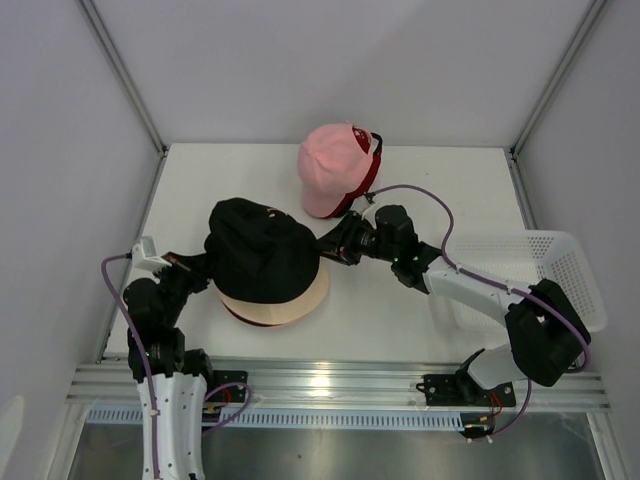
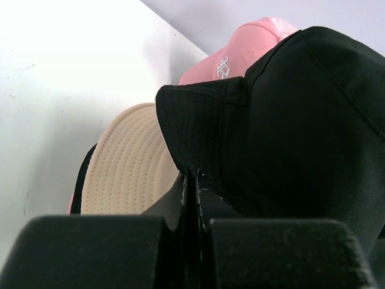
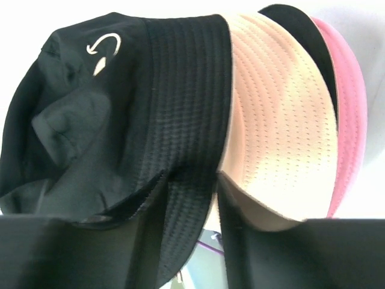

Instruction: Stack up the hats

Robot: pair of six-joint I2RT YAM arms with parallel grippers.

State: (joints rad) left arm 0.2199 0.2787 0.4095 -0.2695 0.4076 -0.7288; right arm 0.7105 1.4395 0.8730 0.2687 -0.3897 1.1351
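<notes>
A black bucket hat (image 1: 258, 250) sits crumpled on top of a cream bucket hat (image 1: 300, 300) at the table's middle left. In the right wrist view, a black brim (image 3: 298, 21) and a pink brim (image 3: 352, 114) show under the cream hat (image 3: 277, 120). My left gripper (image 1: 203, 268) is shut on the black hat's left brim (image 2: 198, 120). My right gripper (image 1: 326, 243) is open, and the black hat's right brim (image 3: 189, 138) hangs between its fingers. A pink baseball cap (image 1: 333, 165) lies on a red cap (image 1: 372, 172) at the back.
A white mesh basket (image 1: 575, 250) stands at the right edge beside my right arm. White walls close the table at the back and both sides. A metal rail runs along the near edge.
</notes>
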